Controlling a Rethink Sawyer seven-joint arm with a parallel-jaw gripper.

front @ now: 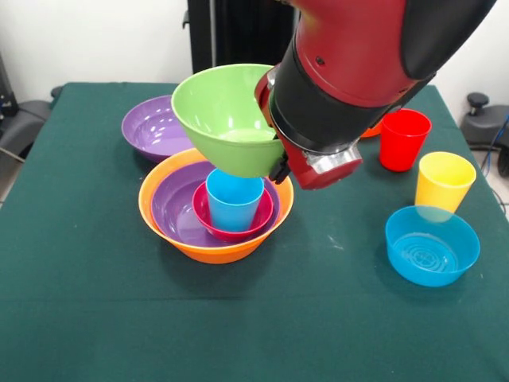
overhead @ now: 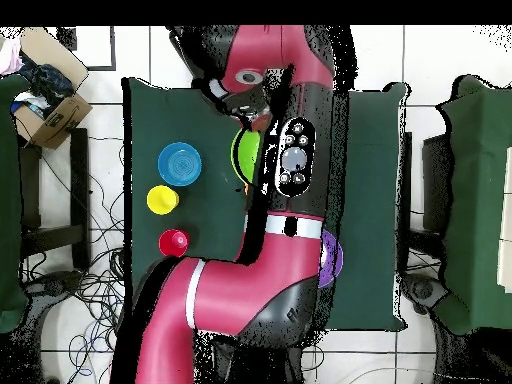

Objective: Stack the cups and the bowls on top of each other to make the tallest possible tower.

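Gripper (front: 280, 169) mostly hidden behind the arm's wrist and the green bowl (front: 227, 119); it appears to grip that bowl by its rim, though the fingers barely show. Green bowl hangs tilted in the air, just above the tower (front: 215, 211). Tower sits near the middle of the table (front: 95, 318): big orange bowl (front: 203, 251) at the base, purple bowl (front: 171, 207) nested in it, small pink-red bowl (front: 231, 232) inside that, blue cup (front: 235, 200) upright in the pink-red one. Second purple bowl (front: 151, 127) sits behind the tower, touching or just beside it. Red cup (front: 403, 139), yellow cup (front: 444, 181) and blue bowl (front: 432, 245) stand apart on the other side, all upright. Bit of orange (front: 371, 130) peeks out beside the red cup. Overhead, arm covers the tower; green bowl (overhead: 245, 152) shows only as a sliver.
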